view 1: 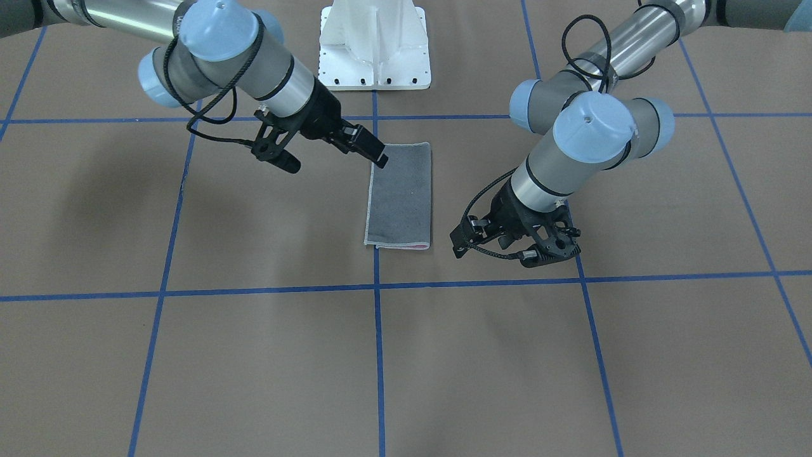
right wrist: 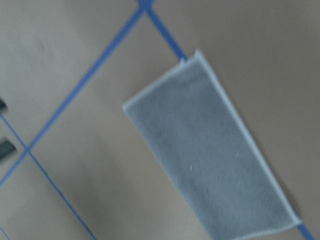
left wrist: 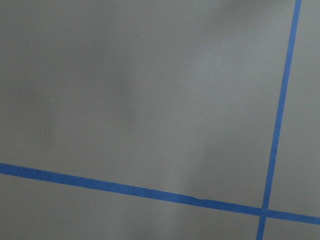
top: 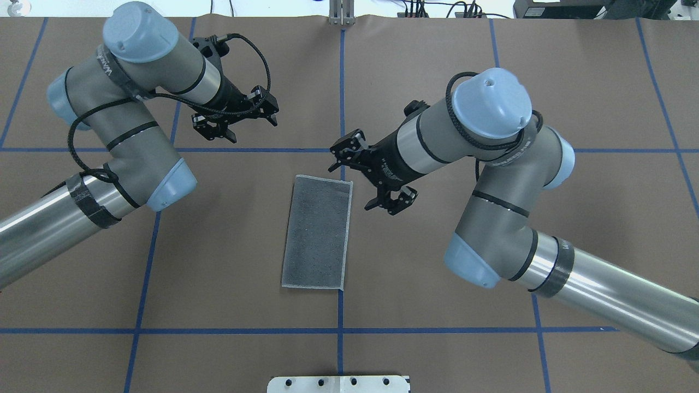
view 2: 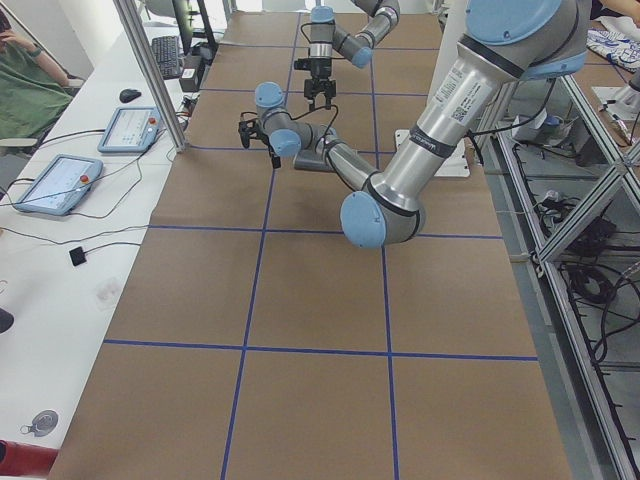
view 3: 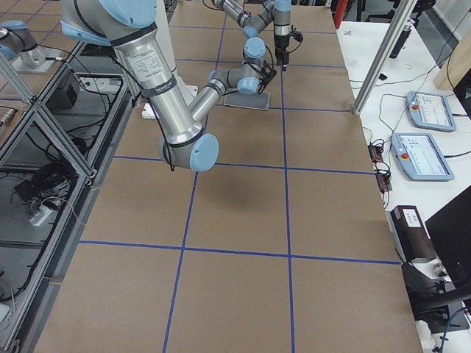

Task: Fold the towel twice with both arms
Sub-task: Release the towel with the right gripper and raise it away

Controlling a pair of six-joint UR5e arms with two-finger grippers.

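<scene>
The towel [top: 318, 240] is lying flat around the middle of the surface [top: 218, 284], folded into a long narrow rectangle with its grey face up. Its long sides are running from the robot's edge toward the operators' edge, slightly slanted. The right long side is lying along the central blue tape line [top: 341, 82]. A light stitched hem is showing around its rim. A thin pink sliver is peeking out at the short end nearer the operators' edge.

The right gripper [top: 343, 153] is hovering above the towel's right long side, raised clear of the cloth. Its fingers are standing apart and gripping nothing. Its wrist view is taking in the whole towel from above, somewhat blurred. The right arm [top: 491, 164] is reaching in from the surface's right edge.

The left gripper [top: 269, 108] is hanging over bare surface off the towel's corner that points toward the operators' edge and the left edge, apart from the cloth. Its fingers are also looking spread and empty. Its wrist view is showing only brown surface and two crossing tape lines. The left arm [top: 136, 147] is coming in from the left edge.

A white base [view 1: 374, 57] is sitting at the middle of the robot's edge.
</scene>
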